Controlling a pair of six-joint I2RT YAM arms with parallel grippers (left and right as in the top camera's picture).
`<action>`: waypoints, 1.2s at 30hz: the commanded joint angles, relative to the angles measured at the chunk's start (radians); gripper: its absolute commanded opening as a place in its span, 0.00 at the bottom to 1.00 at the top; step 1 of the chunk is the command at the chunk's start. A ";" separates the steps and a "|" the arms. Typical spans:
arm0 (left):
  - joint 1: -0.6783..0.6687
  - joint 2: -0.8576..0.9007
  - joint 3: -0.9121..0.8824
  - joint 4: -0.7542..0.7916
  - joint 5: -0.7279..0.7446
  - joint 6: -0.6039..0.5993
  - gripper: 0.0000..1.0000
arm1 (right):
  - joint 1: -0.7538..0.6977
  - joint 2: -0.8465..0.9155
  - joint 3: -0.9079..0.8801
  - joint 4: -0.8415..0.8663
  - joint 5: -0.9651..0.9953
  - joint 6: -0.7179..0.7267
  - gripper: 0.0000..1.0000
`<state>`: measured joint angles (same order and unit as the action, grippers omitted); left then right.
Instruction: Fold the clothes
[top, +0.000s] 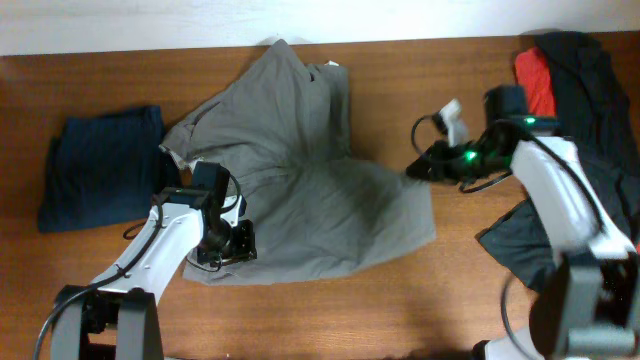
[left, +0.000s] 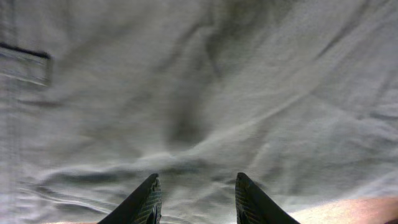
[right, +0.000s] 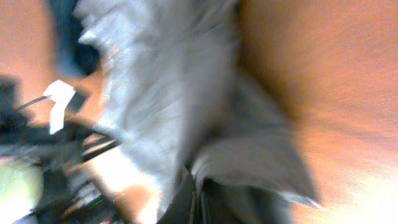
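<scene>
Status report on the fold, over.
Left pincer open, low over shorts. Right pincer looks shut on shorts' edge, view blurred. Navy garment on left arm's side, not in the way.

Navy garment (top: 100, 165) on the wooden table (top: 400, 300), left side; red garment (top: 535, 80) beside black garment (top: 585, 60), far right.

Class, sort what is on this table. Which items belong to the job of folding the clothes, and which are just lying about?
Belongs to the job:
grey-khaki shorts

Just lying about:
dark navy garment
red garment
black garment
</scene>
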<state>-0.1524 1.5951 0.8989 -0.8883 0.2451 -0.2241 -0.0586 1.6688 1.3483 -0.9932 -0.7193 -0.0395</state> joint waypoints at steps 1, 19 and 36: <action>-0.003 -0.005 -0.008 0.003 -0.006 0.001 0.39 | 0.007 -0.106 0.039 -0.013 0.433 0.098 0.05; -0.003 -0.005 -0.021 -0.016 -0.007 0.002 0.40 | 0.006 -0.026 -0.280 -0.055 0.573 0.132 0.72; -0.003 -0.004 -0.051 0.005 -0.033 0.001 0.50 | 0.006 -0.027 -0.496 0.169 0.309 0.153 0.04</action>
<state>-0.1524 1.5951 0.8581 -0.8810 0.2256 -0.2272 -0.0570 1.6451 0.8597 -0.8249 -0.3641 0.1093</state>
